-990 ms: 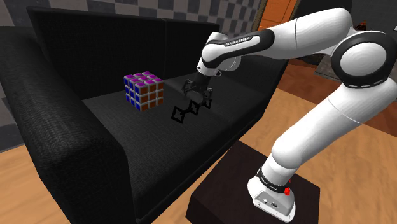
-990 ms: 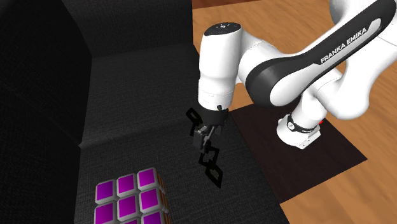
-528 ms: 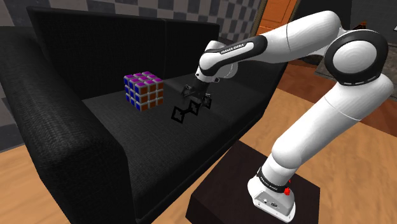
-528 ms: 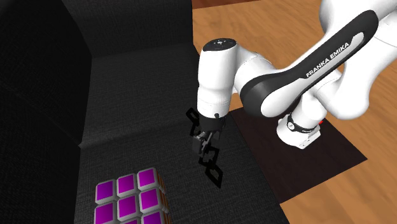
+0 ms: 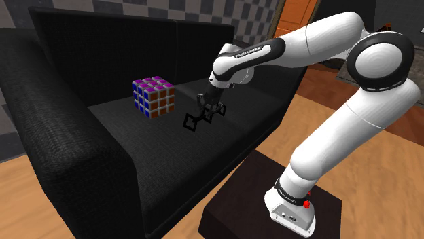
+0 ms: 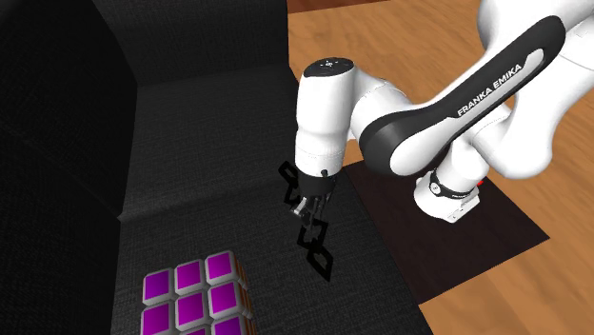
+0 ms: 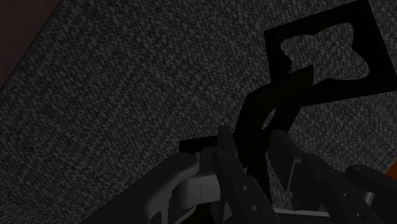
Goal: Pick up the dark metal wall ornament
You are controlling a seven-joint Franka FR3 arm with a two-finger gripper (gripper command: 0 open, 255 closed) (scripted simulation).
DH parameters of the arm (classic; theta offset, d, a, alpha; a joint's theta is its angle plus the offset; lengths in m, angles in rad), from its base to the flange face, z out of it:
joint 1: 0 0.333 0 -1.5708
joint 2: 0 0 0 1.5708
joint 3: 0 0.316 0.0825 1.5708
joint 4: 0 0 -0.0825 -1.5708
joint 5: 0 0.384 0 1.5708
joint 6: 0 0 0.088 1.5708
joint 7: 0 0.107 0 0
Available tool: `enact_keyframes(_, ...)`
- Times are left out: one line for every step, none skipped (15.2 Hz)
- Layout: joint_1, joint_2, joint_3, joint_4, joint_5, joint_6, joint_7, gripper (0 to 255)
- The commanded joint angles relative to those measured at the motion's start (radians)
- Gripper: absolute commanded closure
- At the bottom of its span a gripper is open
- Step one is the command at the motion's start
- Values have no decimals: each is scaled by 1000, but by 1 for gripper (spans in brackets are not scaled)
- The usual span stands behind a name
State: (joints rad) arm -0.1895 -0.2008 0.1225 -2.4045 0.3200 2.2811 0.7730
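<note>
**Black metalwork between open fingers mid-chain, still on the sofa seat**

Not yet shut on the wall ornament (image 7: 270, 102), both black fingers of the gripper (image 7: 257, 149) stand on either side of one thin link, with a gap still visible. Placed near the middle of the chain, probably for balance, leaving one square panel jutting past the fingertips and another up behind the fingers, close to the palm. Reads as flat sheet metal, matte black and hard-edged. Squares joined corner to corner, each pierced by a four-lobed cutout. Too thin for anything but an edge-on pinch, hence the downward-pointing hand. Likely rigid enough to travel as one piece.

Just beyond the fingertips, the sofa seat (image 5: 170, 146): dark charcoal weave, coarse and pebbly, surely yielding under pressure. The ornament still rests on that cushion.

Farther out past the ornament, a puzzle cube (image 5: 154, 97): purple tiles on top, mixed colours on the sides, well apart from the fingers and no obstacle to a straight lift. Beyond that, the sofa's black backrest.

Back on the arm's own side, the dark box stand (image 5: 227, 214) on a wooden floor.

Grasp not yet made, lift not yet done.
</note>
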Motion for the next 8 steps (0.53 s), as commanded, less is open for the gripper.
enact_keyframes(0,0,0,-1,0,0,0,255)
enact_keyframes(0,2,0,-1,0,2,0,255)
enact_keyframes(0,-6,0,6,-2,-12,4,255)
enact_keyframes(-1,-13,-1,13,-5,-26,8,255)
enact_keyframes(-2,-19,-1,21,-7,-40,11,255)
enact_keyframes(-3,-26,-2,28,-10,-54,15,255)
enact_keyframes(-3,-32,-2,36,-12,-68,18,255)
enact_keyframes(-4,-38,-3,44,-15,-82,22,255)
